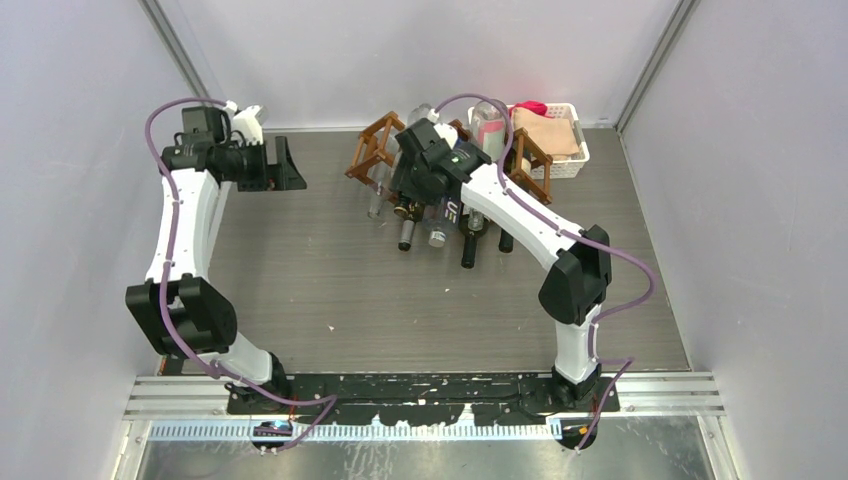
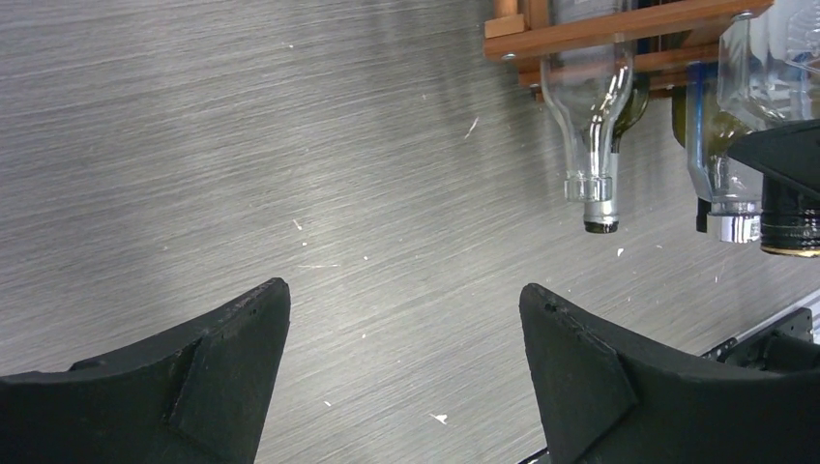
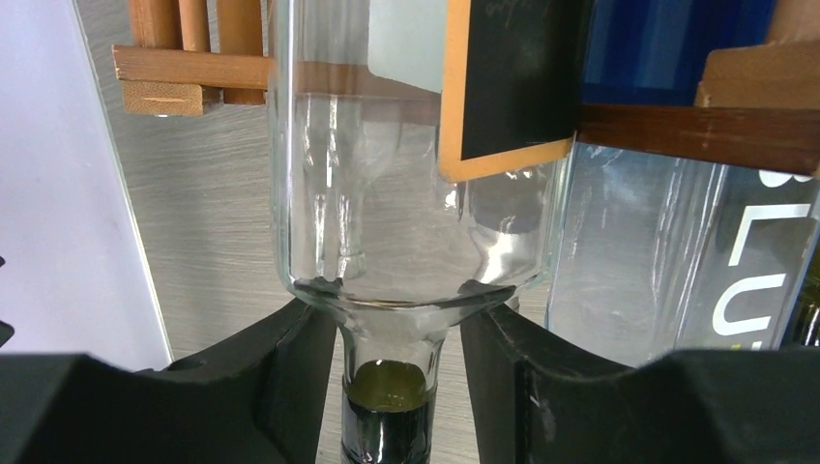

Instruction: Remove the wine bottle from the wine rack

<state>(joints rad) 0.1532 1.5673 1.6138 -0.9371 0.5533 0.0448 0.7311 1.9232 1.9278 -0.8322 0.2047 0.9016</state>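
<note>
The right gripper (image 3: 398, 333) has its black jaws drawn in on the neck of the clear glass wine bottle (image 3: 406, 222). One finger sits on each side just under the shoulder, and the fingertips (image 3: 309, 333) touch the rounded glass where it narrows. The bottle hangs neck-down in the brown wooden lattice wine rack (image 2: 619, 27), its body between the thin slats. It is smooth and transparent, with a black label edged in tan on its side and a dark greenish foil around the neck. Just beside it stands a square-sided clear bottle with white lettering (image 3: 677, 251), and a dark wooden bar crosses above that one.

The left gripper (image 2: 403, 290) hangs over the bare grey brushed surface (image 2: 242, 145) with its jaws spread wide, holding and touching nothing. Its wedge-shaped black fingers have a matte, slightly grainy finish. It is well apart from the rack, to the left.

Seen from the left wrist, a slim clear bottle with a silver band at its mouth (image 2: 590, 116) pokes down out of the rack's end cell.

From above, the rack stands at the far middle of the surface with several bottle necks jutting toward the arms. A white plastic basket (image 1: 572, 160) holding a beige cloth (image 1: 548, 130) sits just beside its right end.
</note>
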